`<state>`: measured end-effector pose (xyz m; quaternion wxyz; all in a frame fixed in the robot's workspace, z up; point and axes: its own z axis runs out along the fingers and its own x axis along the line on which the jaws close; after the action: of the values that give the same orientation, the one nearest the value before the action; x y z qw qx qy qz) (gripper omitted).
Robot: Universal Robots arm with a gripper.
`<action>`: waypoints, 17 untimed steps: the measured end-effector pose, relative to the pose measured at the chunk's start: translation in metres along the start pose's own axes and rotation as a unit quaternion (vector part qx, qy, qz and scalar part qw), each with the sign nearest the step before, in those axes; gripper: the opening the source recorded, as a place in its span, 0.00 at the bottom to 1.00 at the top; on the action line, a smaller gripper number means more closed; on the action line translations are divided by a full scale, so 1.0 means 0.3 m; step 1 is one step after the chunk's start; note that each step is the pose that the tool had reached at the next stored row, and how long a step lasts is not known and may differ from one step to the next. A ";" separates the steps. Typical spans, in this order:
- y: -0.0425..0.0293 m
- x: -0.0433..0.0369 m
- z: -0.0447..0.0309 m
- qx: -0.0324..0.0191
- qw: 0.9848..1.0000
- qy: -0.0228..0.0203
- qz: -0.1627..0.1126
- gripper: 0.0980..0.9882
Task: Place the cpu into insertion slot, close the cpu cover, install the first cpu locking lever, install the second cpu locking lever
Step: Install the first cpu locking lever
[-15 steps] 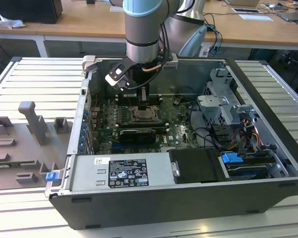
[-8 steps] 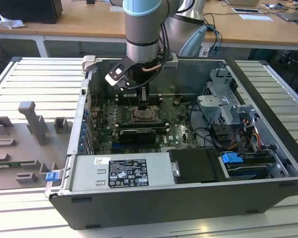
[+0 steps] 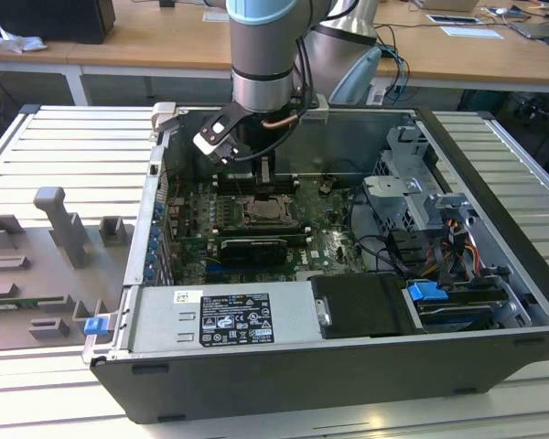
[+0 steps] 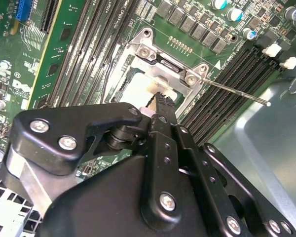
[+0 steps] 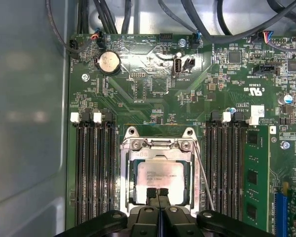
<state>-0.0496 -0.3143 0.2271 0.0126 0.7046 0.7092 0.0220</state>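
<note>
Inside the open computer case (image 3: 284, 384), the pincer (image 5: 158, 193), fingertips pressed together, sits at the edge of the cpu (image 5: 160, 173), which lies in the insertion slot (image 5: 129, 195) under the cpu cover (image 5: 158, 144) (black memory slots (image 5: 93, 168) flank both sides). A thin lever rod (image 5: 204, 177) slants just beside.

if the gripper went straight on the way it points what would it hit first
Probably the cpu, near its edge, framed by the cpu cover. In the first wrist view the gripper points at that edge; depth is unclear, so the cover's frame could come first.
</note>
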 end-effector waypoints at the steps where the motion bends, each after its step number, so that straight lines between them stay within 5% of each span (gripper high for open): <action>1: 0.000 0.000 -0.004 0.000 1.000 0.000 0.000 0.01; 17: 0.003 0.001 -0.069 0.000 1.000 0.000 0.002 0.01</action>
<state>-0.0495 -0.3143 0.2480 0.0127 0.7057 0.7081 0.0220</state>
